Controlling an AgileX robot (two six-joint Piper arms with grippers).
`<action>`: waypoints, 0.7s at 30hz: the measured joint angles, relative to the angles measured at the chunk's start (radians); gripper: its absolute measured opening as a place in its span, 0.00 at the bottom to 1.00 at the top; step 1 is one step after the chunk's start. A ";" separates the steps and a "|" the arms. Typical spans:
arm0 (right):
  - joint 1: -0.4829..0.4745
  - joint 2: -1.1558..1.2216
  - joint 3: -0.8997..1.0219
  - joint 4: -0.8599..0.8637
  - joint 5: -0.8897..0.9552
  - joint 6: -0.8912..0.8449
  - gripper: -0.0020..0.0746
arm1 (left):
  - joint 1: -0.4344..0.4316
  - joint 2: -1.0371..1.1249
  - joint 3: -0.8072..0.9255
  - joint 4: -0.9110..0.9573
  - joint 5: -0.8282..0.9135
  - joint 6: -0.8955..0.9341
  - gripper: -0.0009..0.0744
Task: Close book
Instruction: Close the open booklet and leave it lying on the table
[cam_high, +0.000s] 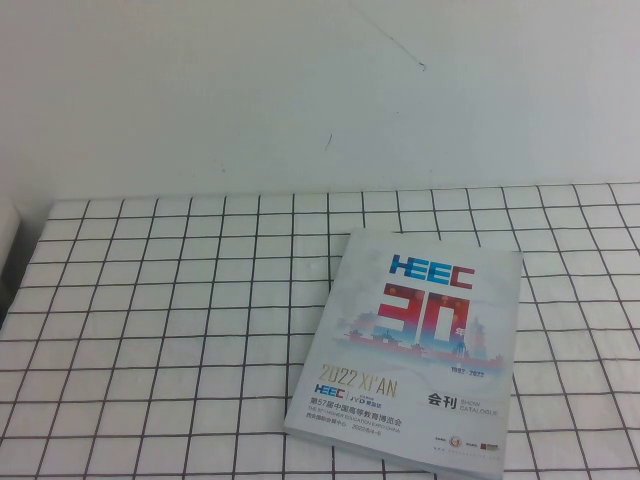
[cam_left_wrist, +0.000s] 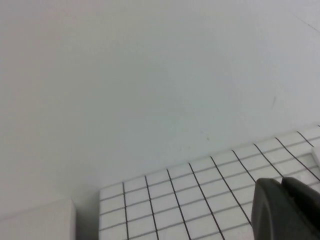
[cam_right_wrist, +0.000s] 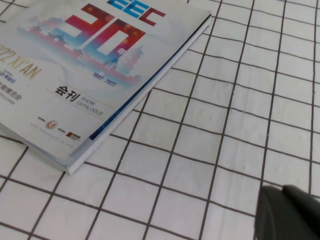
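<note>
1. You have one book (cam_high: 415, 345). It lies closed and flat, front cover up, in the lower right of the high view, its lower edge near the bottom of the frame.
2. The book rests on the checked worktop (cam_high: 180, 330), turned slightly askew to the grid lines. A plain white wall (cam_high: 300, 90) fills the upper half of the frame.
3. Your right hand (cam_right_wrist: 290, 212) shows only as a dark tip over bare squares. The book's open-edge corner lies near it but apart, with open squares between them. You cannot tell whether this hand is released or clenched.
4. Your left hand (cam_left_wrist: 285, 210) shows as a dark tip over the worktop near the wall, with just a corner of the book in its view. You cannot tell its state either.
5. Neither hand touches the book.
</note>
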 joint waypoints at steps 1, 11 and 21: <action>0.000 0.000 0.000 0.001 0.001 0.000 0.02 | 0.000 0.000 0.000 0.000 0.023 0.000 0.01; 0.000 0.000 0.000 0.002 0.004 0.000 0.02 | -0.005 -0.009 0.003 0.013 0.224 0.000 0.01; 0.000 0.000 0.000 0.003 0.006 0.000 0.02 | -0.025 -0.221 0.208 0.090 0.191 -0.002 0.01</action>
